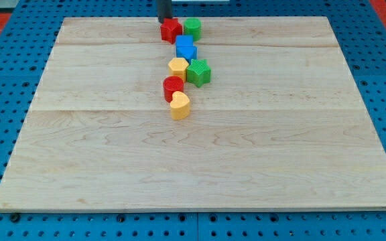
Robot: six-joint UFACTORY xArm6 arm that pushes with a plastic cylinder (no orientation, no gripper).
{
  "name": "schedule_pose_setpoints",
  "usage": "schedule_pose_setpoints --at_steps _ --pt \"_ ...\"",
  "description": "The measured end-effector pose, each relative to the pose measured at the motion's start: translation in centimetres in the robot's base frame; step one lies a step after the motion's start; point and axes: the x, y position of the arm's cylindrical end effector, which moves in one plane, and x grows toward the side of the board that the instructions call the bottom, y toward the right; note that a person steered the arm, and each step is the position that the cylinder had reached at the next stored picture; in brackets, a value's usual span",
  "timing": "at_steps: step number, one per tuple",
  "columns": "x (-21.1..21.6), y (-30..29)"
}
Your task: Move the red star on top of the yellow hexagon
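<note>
Camera view: my tip (164, 21), a bare rod with no fingers to open or close, touches the red star (171, 30) from its upper left; the yellow hexagon (178, 66) sits below; the blue block (185, 49) between them could jam the push.

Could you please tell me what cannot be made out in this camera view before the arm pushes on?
- My tip: its very end sits just behind the red star; actual contact is unclear.
- The rod above it: cut off by the view's top edge.
- The blue blocks: they run together, so shapes and count are unclear.
</note>
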Motion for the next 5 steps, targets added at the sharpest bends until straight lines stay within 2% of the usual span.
schedule_pose_setpoints --at_steps 3,5 --pt "7.5 -0.3" --pt "9.1 -1.2"
